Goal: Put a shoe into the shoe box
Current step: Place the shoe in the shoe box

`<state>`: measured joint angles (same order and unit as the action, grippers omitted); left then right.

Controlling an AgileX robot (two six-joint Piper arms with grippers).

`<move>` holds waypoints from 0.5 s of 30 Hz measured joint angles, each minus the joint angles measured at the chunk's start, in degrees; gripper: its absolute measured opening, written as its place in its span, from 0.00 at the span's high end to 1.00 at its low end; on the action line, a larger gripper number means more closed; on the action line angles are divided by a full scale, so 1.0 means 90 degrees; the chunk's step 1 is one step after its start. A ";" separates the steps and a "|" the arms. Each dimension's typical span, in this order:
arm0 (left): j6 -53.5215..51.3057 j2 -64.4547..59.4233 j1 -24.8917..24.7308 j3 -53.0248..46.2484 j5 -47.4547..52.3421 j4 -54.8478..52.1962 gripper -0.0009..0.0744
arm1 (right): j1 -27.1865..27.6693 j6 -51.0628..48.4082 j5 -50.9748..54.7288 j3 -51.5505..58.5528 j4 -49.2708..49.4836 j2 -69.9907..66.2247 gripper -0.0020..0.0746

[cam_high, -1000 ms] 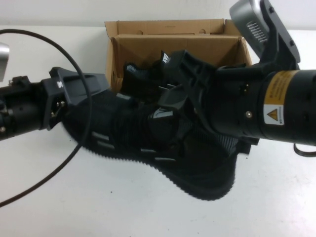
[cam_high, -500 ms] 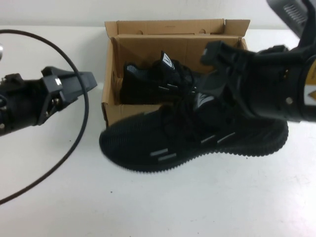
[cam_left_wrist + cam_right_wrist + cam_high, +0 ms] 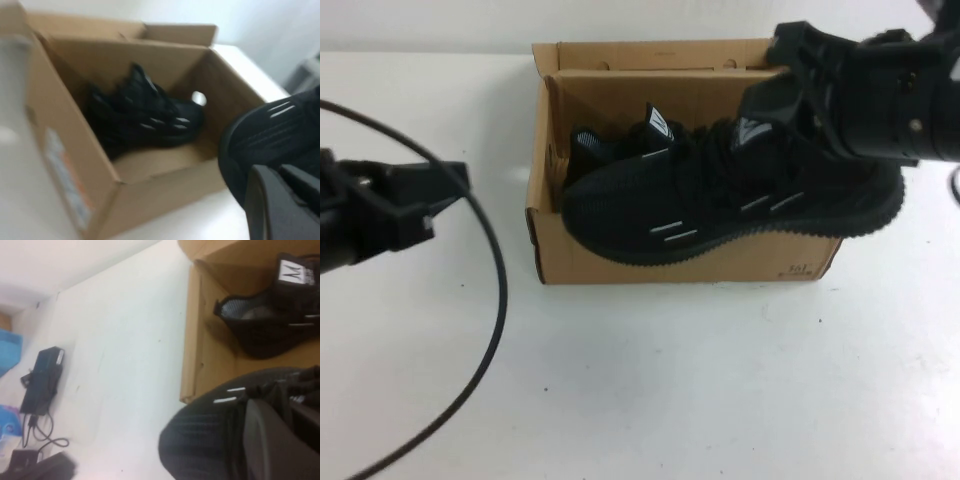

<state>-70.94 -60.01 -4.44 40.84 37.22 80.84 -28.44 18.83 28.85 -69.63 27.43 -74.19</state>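
The brown cardboard shoe box (image 3: pixel 620 262) stands open at the back middle of the table. One black sneaker (image 3: pixel 610 150) lies inside it. My right gripper (image 3: pixel 772 112) is shut on the tongue area of the second black shoe (image 3: pixel 720 215) and holds it over the box's front wall, toe to the left. My left gripper (image 3: pixel 445 190) is at the left, apart from the box, shut and empty. The left wrist view shows the box (image 3: pixel 65 165), the shoe inside (image 3: pixel 145 120), the held shoe (image 3: pixel 270 130) and my left gripper (image 3: pixel 290 200). The right wrist view shows the held shoe (image 3: pixel 205 440) in my right gripper (image 3: pixel 295 435).
A black cable (image 3: pixel 500 290) loops over the white table on the left. The right wrist view shows a black device (image 3: pixel 45 377) with cords and something blue (image 3: pixel 10 350) beyond the table's left part.
My right gripper has carried the shoe back and right, from the air in front of the box to over its front wall. My left gripper let go and drew back left.
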 joint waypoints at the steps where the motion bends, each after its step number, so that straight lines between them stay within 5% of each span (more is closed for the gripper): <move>1: 0.0035 0.0183 0.0000 0.0000 -0.0148 -0.0211 0.99 | 0.0093 -0.0505 0.0000 -0.0047 0.0463 -0.0147 0.98; 7: 0.0659 0.1155 0.0000 0.0000 -0.0466 -0.1386 0.99 | 0.0433 -0.2536 -0.0125 -0.0766 0.2429 -0.1086 0.98; 15: 0.1335 0.1689 0.0000 0.0000 -0.0466 -0.1992 0.99 | 0.0623 -0.2895 -0.0978 -0.1207 0.3464 -0.1933 0.98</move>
<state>-58.93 -44.81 -4.44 40.84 33.02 62.91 -22.83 -7.23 20.05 -80.50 58.61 -91.59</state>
